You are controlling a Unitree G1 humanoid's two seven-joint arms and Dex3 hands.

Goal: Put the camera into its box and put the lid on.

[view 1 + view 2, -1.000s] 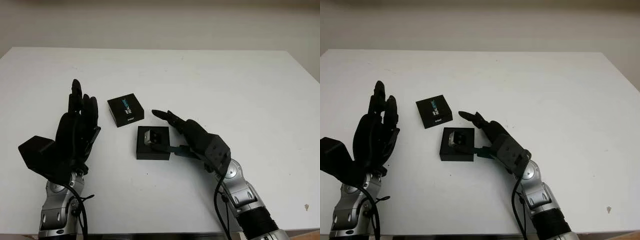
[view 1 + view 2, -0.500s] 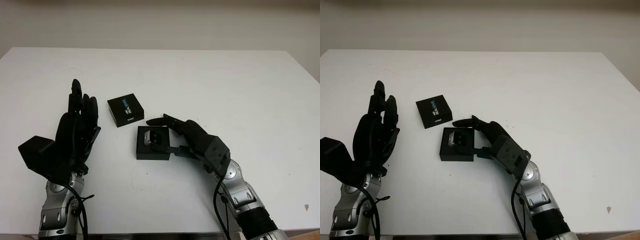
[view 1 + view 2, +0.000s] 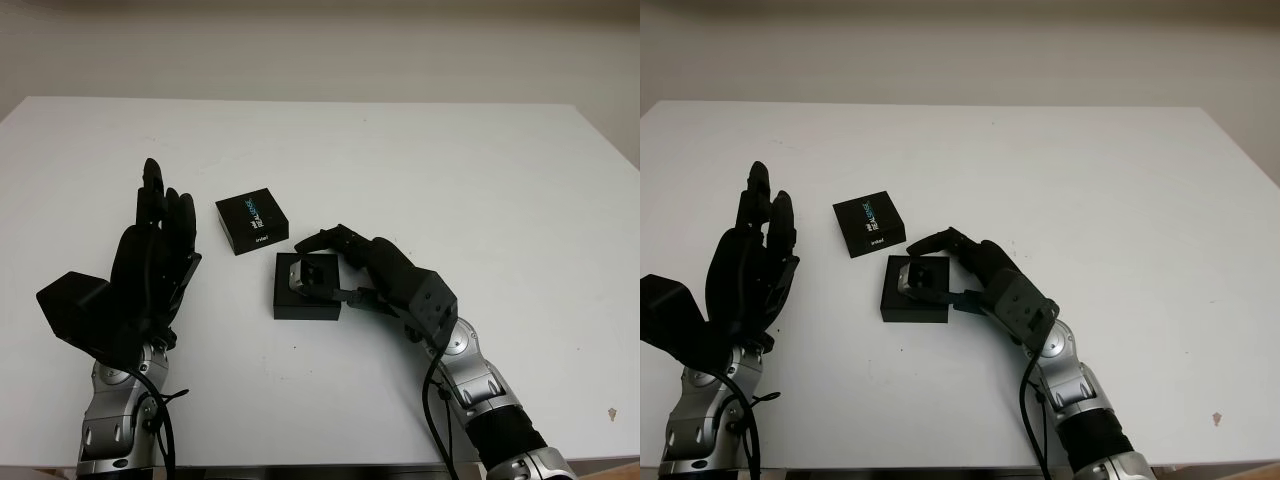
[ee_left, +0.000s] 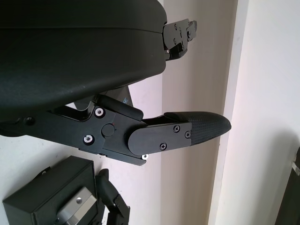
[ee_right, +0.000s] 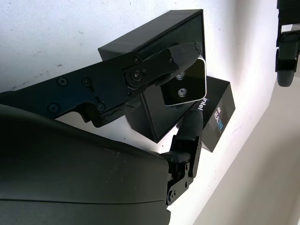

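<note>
The silver camera [image 3: 305, 276] sits tilted in the open black box [image 3: 306, 287] at the table's middle, with the right thumb on it and the other fingers short of it. The lid [image 3: 251, 220] lies just beyond the box to the left. The left hand [image 3: 150, 270] is raised at the left, open, holding nothing.

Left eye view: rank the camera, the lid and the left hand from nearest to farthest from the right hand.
1. Camera, sitting in the box, right at the right hand's fingertips.
2. Lid, on the table just beyond the box, toward the left.
3. Left hand, open and raised at the table's left side.
</note>
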